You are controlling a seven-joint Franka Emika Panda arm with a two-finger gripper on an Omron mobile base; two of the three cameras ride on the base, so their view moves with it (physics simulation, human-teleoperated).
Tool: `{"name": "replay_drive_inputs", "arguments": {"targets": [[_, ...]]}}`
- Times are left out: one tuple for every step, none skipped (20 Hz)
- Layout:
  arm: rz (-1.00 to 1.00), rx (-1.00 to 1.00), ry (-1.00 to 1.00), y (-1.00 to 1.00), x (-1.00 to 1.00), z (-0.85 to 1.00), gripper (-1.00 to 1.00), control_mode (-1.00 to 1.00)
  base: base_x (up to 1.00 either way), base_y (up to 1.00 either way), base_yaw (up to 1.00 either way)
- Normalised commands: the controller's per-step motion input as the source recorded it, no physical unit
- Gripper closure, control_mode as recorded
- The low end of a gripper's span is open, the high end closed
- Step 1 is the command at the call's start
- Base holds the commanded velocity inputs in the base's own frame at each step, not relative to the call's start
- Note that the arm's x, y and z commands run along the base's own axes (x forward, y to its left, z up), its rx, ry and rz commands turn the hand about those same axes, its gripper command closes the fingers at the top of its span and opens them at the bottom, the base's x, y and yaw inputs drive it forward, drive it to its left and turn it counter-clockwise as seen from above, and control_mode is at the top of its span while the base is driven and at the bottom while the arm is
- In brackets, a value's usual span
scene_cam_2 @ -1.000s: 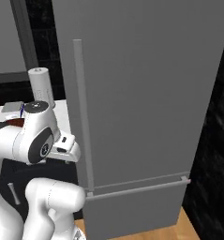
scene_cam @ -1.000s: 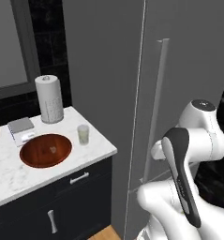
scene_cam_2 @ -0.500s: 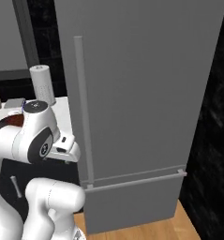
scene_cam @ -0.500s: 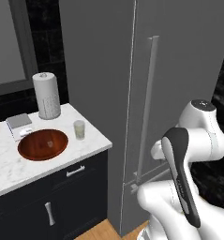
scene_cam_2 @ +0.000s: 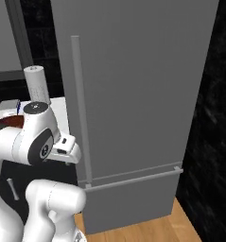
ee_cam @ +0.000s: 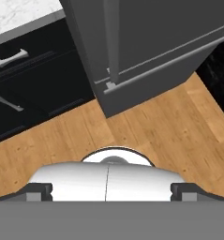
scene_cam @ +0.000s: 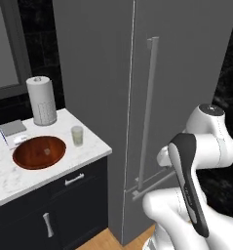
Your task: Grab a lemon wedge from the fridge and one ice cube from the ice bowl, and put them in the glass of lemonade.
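Observation:
The fridge [scene_cam: 186,73] is a tall matte grey appliance with its doors shut, so the lemon wedge is hidden. Its long bar handle [scene_cam: 148,112] runs vertically; the same handle [scene_cam_2: 81,118] stands just right of my hand in the right base view. On the white marble counter [scene_cam: 20,178] sit the reddish-brown ice bowl [scene_cam: 39,152] and the glass of lemonade [scene_cam: 77,135] right of it. The ice cube is too small to make out. My gripper [ee_cam: 108,190] points down at the wooden floor, open and empty, fingertips [ee_cam: 38,190] wide apart.
A white paper-towel roll [scene_cam: 41,100] stands at the back of the counter, with a small grey block [scene_cam: 13,129] beside the bowl. Dark base cabinets [scene_cam: 64,205] with metal handles sit below. The fridge's lower drawer bar [scene_cam_2: 133,177] crosses near the floor. Black wall lies right of the fridge.
The whole picture has shifted a little to the left in the left base view, so the base has moved. The arm keeps its folded pose and the gripper stays open.

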Motion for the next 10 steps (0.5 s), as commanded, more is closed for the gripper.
{"name": "replay_drive_inputs", "arguments": {"targets": [[0.00,0.00,0.00,0.00,0.00,0.00,-1.00,1.00,0.00,0.16,-0.15],[0.00,0.00,0.00,0.00,0.00,0.00,-1.00,1.00,0.00,0.16,-0.14],[0.00,0.00,0.00,0.00,0.00,0.00,-1.00,1.00,0.00,0.25,-0.11],[0.00,0.00,0.00,0.00,0.00,0.00,-1.00,1.00,0.00,0.29,-0.04],[0.00,0.00,0.00,0.00,0.00,0.00,-1.00,1.00,0.00,0.19,0.00],[0.00,0.00,0.00,0.00,0.00,0.00,-1.00,1.00,0.00,0.19,0.00],[0.00,0.00,0.00,0.00,0.00,0.00,-1.00,1.00,0.00,0.17,0.00],[0.00,0.00,0.00,0.00,0.00,0.00,-1.00,1.00,0.00,0.13,0.00],[0.00,0.00,0.00,0.00,0.00,0.00,-1.00,1.00,-0.07,0.11,0.00],[0.00,0.00,0.00,0.00,0.00,0.00,-1.00,1.00,-0.34,0.13,0.00]]}}
